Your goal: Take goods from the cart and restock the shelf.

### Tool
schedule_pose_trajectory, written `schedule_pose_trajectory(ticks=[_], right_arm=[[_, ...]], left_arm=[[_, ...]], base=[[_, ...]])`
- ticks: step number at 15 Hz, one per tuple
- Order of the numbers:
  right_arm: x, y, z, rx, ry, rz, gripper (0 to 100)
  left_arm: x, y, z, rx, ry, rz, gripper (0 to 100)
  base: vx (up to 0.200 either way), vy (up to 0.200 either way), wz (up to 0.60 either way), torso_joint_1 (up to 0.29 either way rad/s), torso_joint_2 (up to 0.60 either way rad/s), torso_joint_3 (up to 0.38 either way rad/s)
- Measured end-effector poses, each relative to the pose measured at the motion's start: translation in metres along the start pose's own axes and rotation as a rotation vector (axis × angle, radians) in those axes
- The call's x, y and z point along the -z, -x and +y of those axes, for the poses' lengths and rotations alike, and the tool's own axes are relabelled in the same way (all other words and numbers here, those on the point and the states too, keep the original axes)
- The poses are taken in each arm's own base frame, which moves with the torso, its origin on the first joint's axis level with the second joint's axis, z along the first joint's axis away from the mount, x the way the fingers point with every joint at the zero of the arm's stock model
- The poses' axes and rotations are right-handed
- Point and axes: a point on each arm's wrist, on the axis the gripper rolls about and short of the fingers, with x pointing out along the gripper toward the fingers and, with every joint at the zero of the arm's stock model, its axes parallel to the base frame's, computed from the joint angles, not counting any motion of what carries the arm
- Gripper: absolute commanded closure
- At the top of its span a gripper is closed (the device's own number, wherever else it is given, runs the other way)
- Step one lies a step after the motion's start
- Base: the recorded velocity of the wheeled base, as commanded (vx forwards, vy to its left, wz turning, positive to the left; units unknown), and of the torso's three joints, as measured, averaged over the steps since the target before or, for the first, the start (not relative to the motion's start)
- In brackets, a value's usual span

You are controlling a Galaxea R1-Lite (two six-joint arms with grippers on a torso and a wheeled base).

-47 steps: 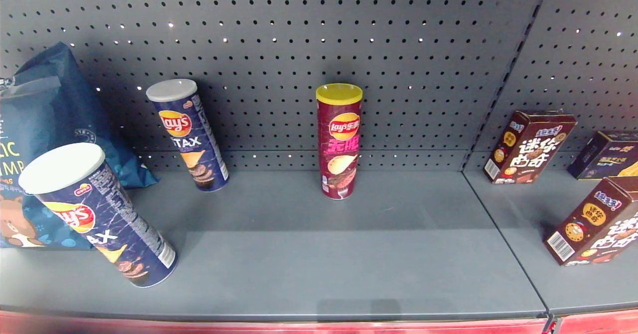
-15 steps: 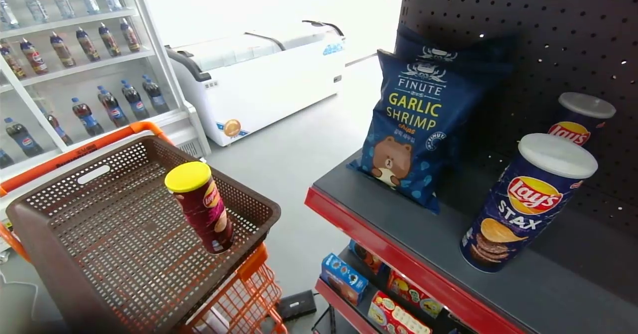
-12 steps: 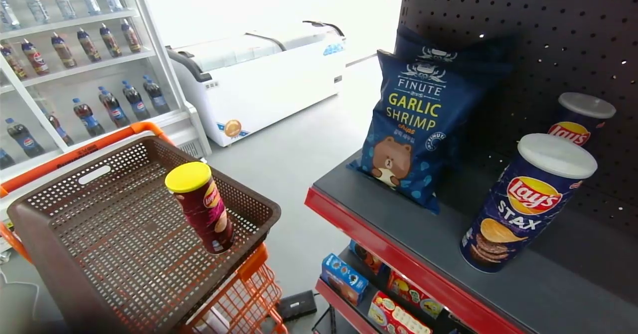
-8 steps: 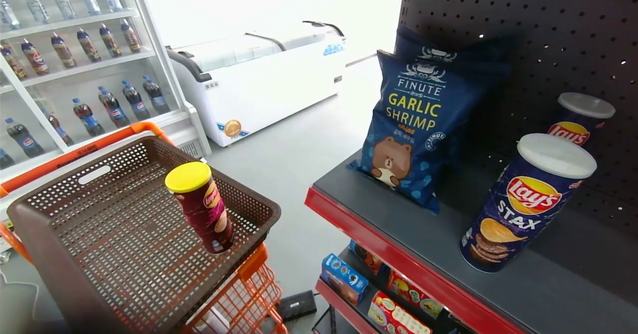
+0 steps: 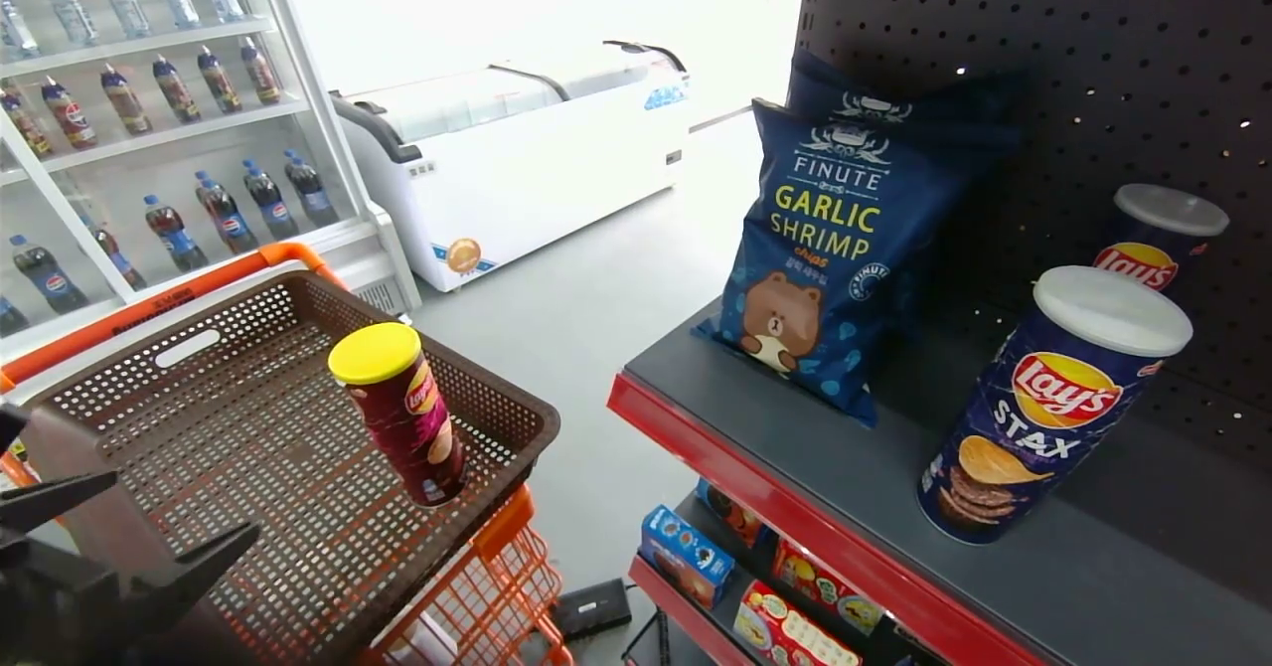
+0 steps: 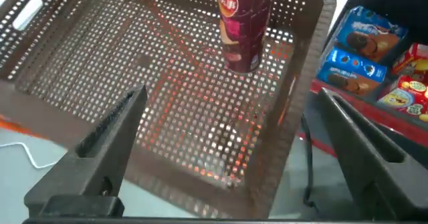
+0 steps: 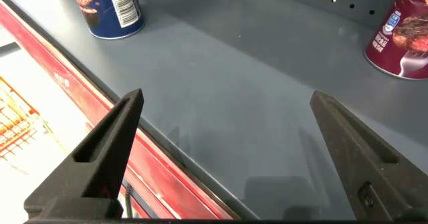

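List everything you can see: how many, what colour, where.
Shelf: one, grey top, red edge.
Basket: one, brown, on the orange cart.
Maroon can: one, yellow lid, upright in the basket.
Second maroon can: one, on the shelf.
Navy cans: two, white lids, on the shelf.
Snack bags: two, blue, at the shelf's end.
Boxes: several, blue and red, lower shelf.
Chest freezer: one, white, on the floor.
Bottles: many, in the cooler.
Left gripper: black, jaws open, by the basket.
Right gripper: black, jaws open, over the shelf.

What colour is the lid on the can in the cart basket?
Yellow; the can itself is maroon. The head view shows the lid best.
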Motion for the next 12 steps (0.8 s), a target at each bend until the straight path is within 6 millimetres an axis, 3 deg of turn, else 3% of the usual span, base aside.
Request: schedule_pose_trajectory(ticks=[6,12], right_arm=[[0.000,0.000,0.000,0.000,0.000,0.000,0],[0.000,0.000,0.000,0.000,0.000,0.000,0]], left_arm=[[-0.015,-0.090,0.000,0.013,-0.025,-0.093,0],[0.004,-0.153,-0.005,0.026,-0.023,-0.073,0]], base=[[0.000,0.000,0.00,0.000,0.00,0.000],[0.000,0.000,0.00,0.000,0.00,0.000]])
